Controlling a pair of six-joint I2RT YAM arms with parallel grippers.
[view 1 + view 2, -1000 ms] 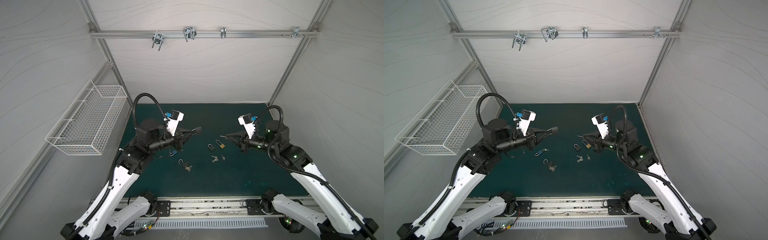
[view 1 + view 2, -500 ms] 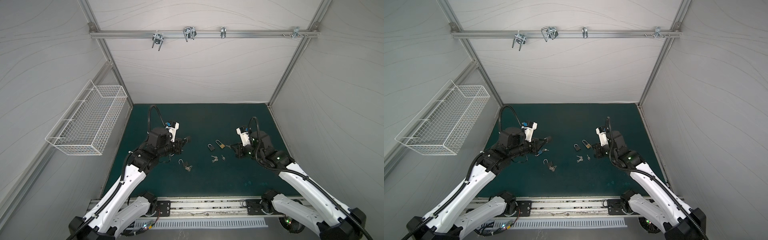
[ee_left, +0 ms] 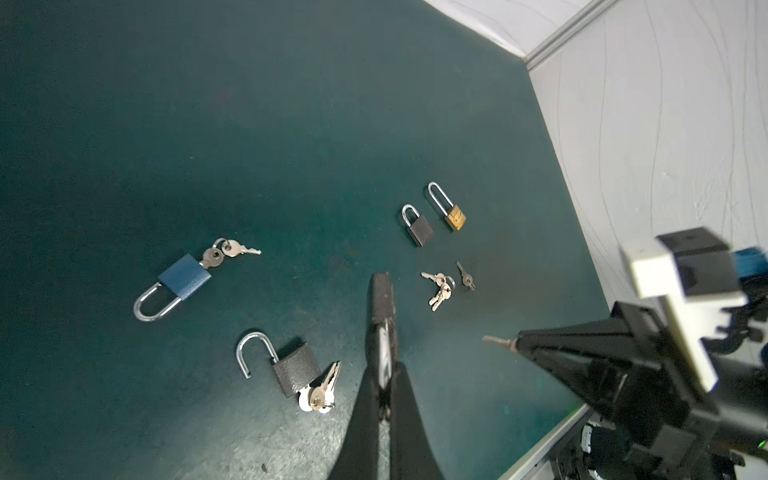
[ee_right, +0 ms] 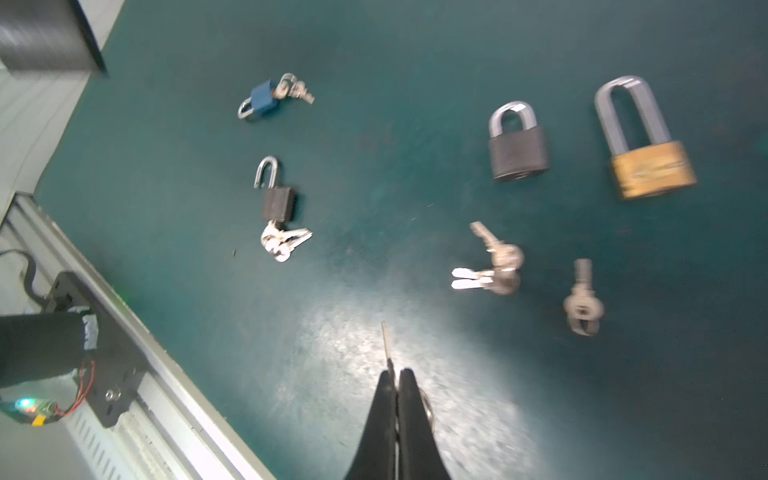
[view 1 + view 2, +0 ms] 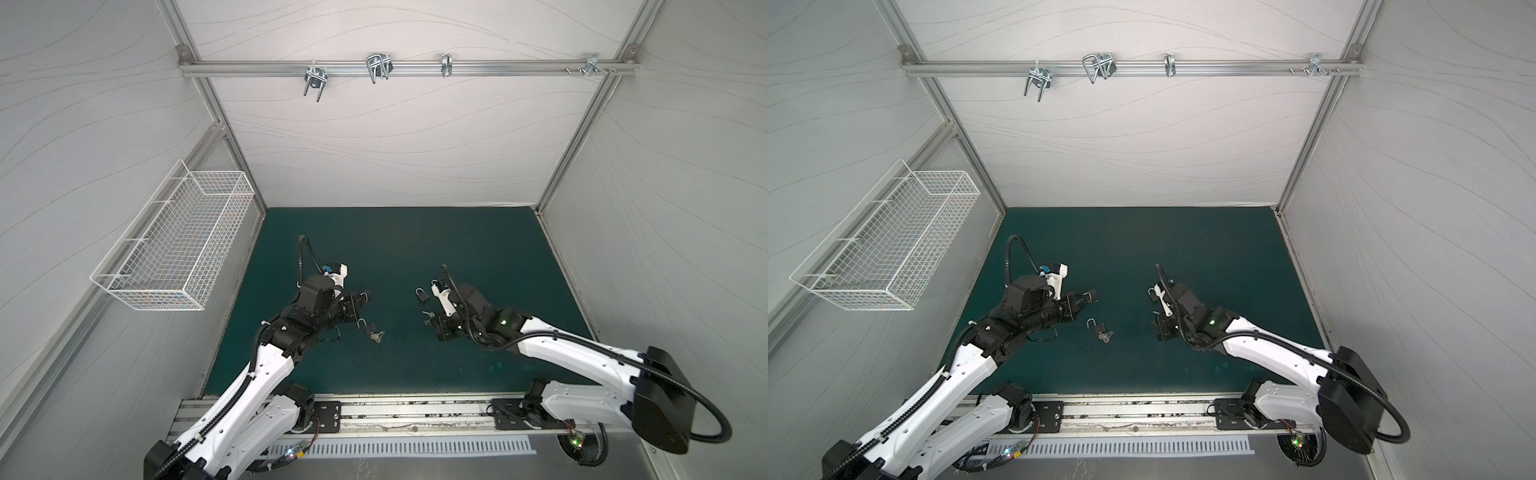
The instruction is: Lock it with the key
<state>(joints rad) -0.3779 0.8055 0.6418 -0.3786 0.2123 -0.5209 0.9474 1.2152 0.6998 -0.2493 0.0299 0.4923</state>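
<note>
Left hand (image 3: pixel 384 370) is clamped on the shackle of a black padlock (image 3: pixel 381 296), body pointing forward over the tabletop (image 3: pixel 291 124). Right hand (image 4: pixel 397 376) is clamped on a key (image 4: pixel 386 343), blade sticking out. Key and padlock are well apart.

Left tool (image 3: pixel 383 332) and right tool (image 4: pixel 397 374) both clamped, hovering low.

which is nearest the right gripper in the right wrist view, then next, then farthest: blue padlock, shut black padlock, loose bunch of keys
1. bunch of keys: lying just ahead of the right gripper, which is shut on a key.
2. shut black padlock: beyond that bunch, on the same side.
3. blue padlock: farthest, off to the other side, and it looks smallest.
</note>
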